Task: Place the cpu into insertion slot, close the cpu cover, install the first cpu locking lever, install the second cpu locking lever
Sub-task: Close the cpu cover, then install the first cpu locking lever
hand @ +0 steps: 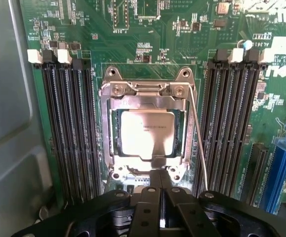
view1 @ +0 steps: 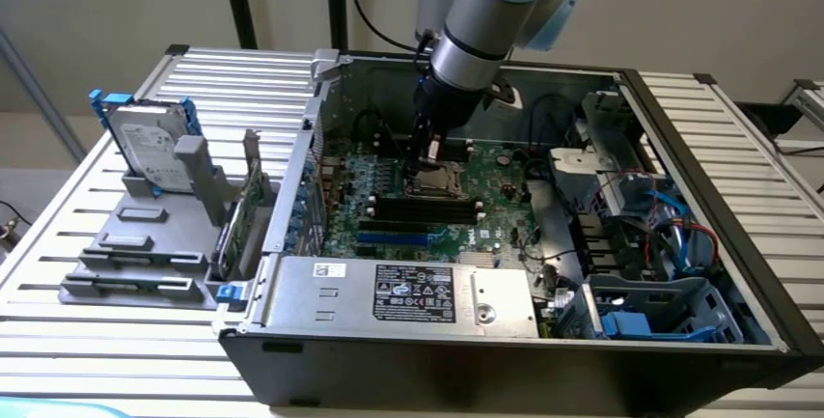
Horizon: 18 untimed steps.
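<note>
**Chip seated, cover down, levers not yet latched**

The cpu [hand: 145,134] lies in the socket [hand: 115,174] under the cover [hand: 145,93], which looks folded flat. A thin wire lever [hand: 198,143] runs just beside it, seemingly unlatched. The jaws, pressed together and empty, sit at one edge of the cover; latching calls for a steady, guided push

The silver slatted table [view1: 116,341] holds a big open computer case [view1: 515,375]. Just beside the case stands a grey plastic rack [view1: 142,239].
</note>
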### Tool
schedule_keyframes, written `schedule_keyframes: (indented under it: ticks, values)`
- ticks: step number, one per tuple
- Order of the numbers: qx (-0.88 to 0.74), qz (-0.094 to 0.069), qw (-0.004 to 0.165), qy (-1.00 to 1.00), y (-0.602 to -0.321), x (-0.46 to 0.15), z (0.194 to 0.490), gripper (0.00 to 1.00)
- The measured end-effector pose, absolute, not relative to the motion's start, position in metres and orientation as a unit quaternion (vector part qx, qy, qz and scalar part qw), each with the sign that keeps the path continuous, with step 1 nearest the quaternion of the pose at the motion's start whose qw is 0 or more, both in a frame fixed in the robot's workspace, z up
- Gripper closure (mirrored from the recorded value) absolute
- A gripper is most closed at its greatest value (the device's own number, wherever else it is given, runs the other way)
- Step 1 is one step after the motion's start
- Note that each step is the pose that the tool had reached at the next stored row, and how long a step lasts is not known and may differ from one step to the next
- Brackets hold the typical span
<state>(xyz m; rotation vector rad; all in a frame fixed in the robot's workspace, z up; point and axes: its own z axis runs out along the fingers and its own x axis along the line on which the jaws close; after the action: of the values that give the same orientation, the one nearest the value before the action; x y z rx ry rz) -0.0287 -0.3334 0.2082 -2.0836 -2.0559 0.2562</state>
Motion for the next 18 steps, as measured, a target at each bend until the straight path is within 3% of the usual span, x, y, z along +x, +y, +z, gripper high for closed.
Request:
schedule_keyframes:
  ticks: [18]
  values:
    - [-0.705,0.087,0.101,-0.696,-0.335,-0.057,0.213,0.89]
